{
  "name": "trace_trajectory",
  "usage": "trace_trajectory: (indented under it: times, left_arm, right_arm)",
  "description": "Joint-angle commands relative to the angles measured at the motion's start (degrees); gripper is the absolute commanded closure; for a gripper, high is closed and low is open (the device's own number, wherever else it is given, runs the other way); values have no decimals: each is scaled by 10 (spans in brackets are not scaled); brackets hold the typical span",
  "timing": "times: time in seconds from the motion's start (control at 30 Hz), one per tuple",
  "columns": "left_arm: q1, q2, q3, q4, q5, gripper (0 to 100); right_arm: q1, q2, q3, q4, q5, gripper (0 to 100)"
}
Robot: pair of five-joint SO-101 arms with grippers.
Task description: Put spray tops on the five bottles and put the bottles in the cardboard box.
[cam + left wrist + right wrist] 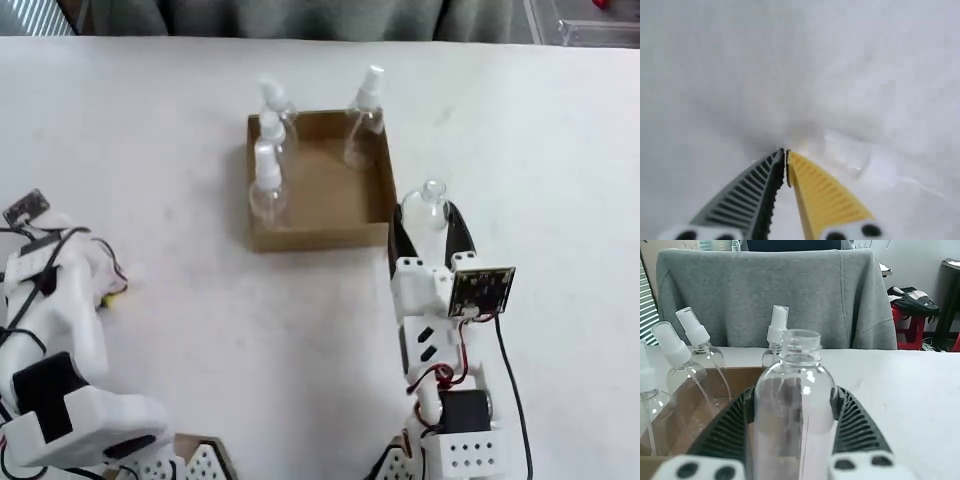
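The right gripper (792, 397) (428, 216) is seen spread to the width of a bottle's body. The uncapped bottle (794, 365) (431, 198) is clasped upright between its two black fingers, with its neck open and no spray top fitted. The held bottle is located just outside the right wall of the cardboard box (318, 238) (737, 377), at the box's near right corner. Whether the box-side finger touches the cardboard cannot be told.

Inside the box four capped bottles (266, 192) (695, 337) are stood. One is placed in the far right corner and three are lined along the left wall, each with a white spray top fitted. The middle and the near right part of the box floor are seen bare, so the nearest room inside lies just across the wall from the held bottle.

To the right of the held bottle, and beyond it, open table (560, 150) is seen as far as the far edge, where grey fabric (765, 290) is hung.

The left gripper (785, 156) is found closed at the near left, well apart from the box. Its grey and yellow fingers are met at the tips with nothing between them and are pointed down at the white surface. A faint clear shape is noted on the surface just past the tips, but what it is cannot be told.
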Motion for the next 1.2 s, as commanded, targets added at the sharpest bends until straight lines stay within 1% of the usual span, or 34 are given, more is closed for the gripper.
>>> trace_trajectory:
  times: [0.0,0.1,0.3,0.37,0.53,0.7,0.77,0.87,1.0,1.17]
  left_arm:
    - [27,-2,-52,-10,47,976]
    - [51,-2,-74,-11,84,976]
    - [87,-1,-99,-11,127,976]
    - [88,-4,-104,-9,137,976]
    - [84,-6,-105,-5,136,968]
    - [59,-7,-105,-5,143,849]
    - [59,-7,-105,-5,172,818]
    - [59,-7,-105,1,222,823]
    - [59,-6,-105,2,263,820]
    - [63,-6,-104,3,274,819]
  right_arm:
    - [0,-10,5,0,-2,980]
    - [0,-10,5,0,-1,980]
    - [2,-10,5,0,-1,980]
    - [2,-10,5,0,-1,980]
    - [1,-10,5,9,-1,980]
    - [-1,-10,5,10,0,980]
    - [-4,-10,5,11,0,980]
    - [-4,-10,5,14,0,980]
    - [-4,-10,5,14,0,980]
    - [-4,-10,5,14,0,980]
